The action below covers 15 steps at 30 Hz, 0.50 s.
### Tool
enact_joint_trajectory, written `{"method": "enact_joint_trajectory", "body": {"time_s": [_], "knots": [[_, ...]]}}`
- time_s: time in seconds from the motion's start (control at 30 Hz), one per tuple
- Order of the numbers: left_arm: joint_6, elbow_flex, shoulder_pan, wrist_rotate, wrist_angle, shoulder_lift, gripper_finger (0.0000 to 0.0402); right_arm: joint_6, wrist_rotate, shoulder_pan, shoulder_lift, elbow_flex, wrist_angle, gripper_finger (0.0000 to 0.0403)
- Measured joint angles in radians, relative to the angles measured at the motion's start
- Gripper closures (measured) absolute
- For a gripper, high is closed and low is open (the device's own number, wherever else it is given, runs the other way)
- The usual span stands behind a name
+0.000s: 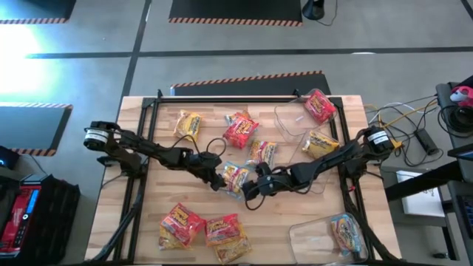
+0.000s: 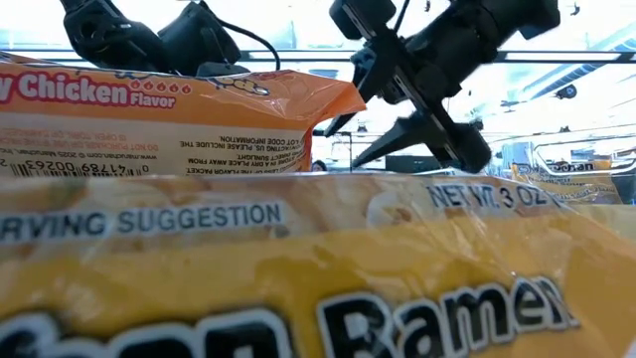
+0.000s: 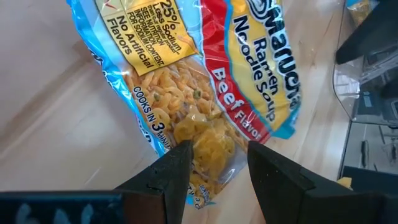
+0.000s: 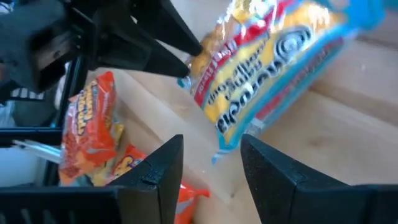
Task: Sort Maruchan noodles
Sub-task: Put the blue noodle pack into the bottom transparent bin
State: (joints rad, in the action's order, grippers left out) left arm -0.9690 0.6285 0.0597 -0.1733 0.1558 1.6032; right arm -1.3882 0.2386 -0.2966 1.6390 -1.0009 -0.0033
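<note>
A light blue Maruchan noodles packet with a red and yellow label sits at the table's middle between both grippers. My left gripper comes from the table's left and is shut on the packet's end. My right gripper stands open on the packet's other side. Its fingers sit apart just below the packet's corner, touching nothing that shows. My left gripper pinches the blue packet's narrow end between its two fingers. The fingers slant down from the table's left. The packet stretches away from them, tilted, toward my right gripper. Its near corner hangs above the wood.
Red packets and yellow ones lie scattered on the far half. A clear tub at the far right holds a red packet. Orange-red packets lie near the front. Another tub holds a blue packet.
</note>
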Motion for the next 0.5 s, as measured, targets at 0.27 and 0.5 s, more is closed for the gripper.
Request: {"method": "enact_joint_trajectory", "body": {"time_s": [0.27,0.5], "knots": [[0.009,-0.003,0.0,0.023,-0.036,0.003,0.0256,-0.067,-0.002,-0.005,0.001,0.069,0.057,0.0198],[0.009,-0.003,-0.002,0.029,-0.025,0.008,0.0256,-0.009,0.053,0.007,0.001,0.065,0.11,0.0174]]}}
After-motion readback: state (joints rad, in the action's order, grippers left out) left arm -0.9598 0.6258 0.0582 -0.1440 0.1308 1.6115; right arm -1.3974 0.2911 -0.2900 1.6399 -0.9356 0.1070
